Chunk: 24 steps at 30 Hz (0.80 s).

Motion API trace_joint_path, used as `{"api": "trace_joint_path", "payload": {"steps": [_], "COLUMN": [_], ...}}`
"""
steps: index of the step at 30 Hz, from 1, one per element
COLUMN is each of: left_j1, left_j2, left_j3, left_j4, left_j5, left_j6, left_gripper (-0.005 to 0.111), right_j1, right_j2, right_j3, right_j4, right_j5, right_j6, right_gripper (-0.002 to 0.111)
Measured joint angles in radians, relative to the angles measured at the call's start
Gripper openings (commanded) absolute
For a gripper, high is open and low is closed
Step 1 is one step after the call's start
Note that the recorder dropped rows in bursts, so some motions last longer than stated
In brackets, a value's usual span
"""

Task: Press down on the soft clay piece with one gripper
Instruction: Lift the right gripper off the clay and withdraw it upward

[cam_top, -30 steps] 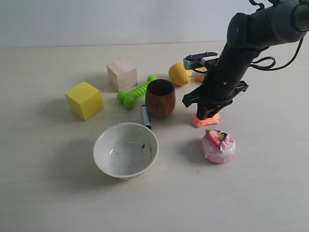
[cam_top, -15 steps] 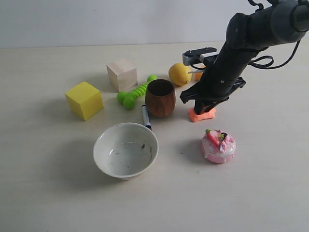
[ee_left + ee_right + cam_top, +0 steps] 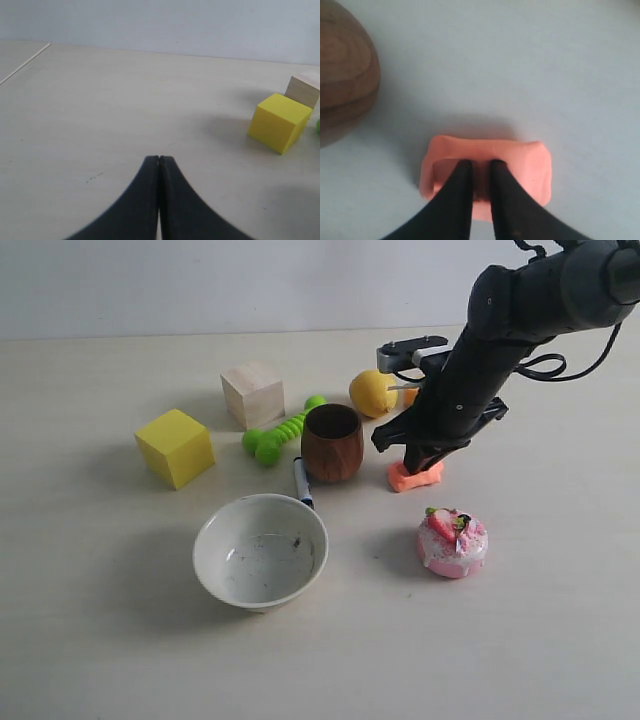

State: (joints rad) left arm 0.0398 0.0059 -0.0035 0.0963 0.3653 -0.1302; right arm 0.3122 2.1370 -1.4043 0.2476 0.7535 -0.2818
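Note:
The soft clay piece [image 3: 415, 477], a small salmon-orange lump, lies on the table between the wooden cup and the pink cake. My right gripper [image 3: 421, 464] comes down onto it from above. In the right wrist view its two black fingertips [image 3: 462, 167] are sunk into a dent in the clay [image 3: 532, 165], a narrow gap apart, with a ridge of clay between them. My left gripper [image 3: 159, 158] is shut with nothing in it, above bare table, and does not appear in the exterior view.
A wooden cup [image 3: 332, 443] stands close left of the clay, with a pen [image 3: 302, 483] and a white bowl [image 3: 262, 498] in front of it. A lemon [image 3: 371, 393] sits behind and a strawberry cake [image 3: 453, 541] in front. Yellow cube [image 3: 176, 447], wooden cube [image 3: 252, 393] and green toy [image 3: 275, 437] are further left.
The right gripper has shifted slightly back and to the left, and the clay piece has moved with it, closer to the wooden cup.

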Motion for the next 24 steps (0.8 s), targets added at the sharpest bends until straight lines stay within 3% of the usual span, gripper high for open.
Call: {"api": "trace_joint_path", "payload": {"steps": [9,24], "left_j1": [0.0,0.0], "left_j2": [0.0,0.0], "left_j3": [0.0,0.0], "left_j4": [0.0,0.0], "left_j5": [0.0,0.0], "left_j6": [0.0,0.0], "left_gripper": [0.0,0.0], "right_j1": [0.0,0.0], "right_j2": [-0.03,-0.046], "right_j3": [0.0,0.0], "right_j4": [0.002,0.004], "right_j5": [-0.001,0.0], "right_j6": [0.0,0.0], "right_gripper": [0.006,0.005]}}
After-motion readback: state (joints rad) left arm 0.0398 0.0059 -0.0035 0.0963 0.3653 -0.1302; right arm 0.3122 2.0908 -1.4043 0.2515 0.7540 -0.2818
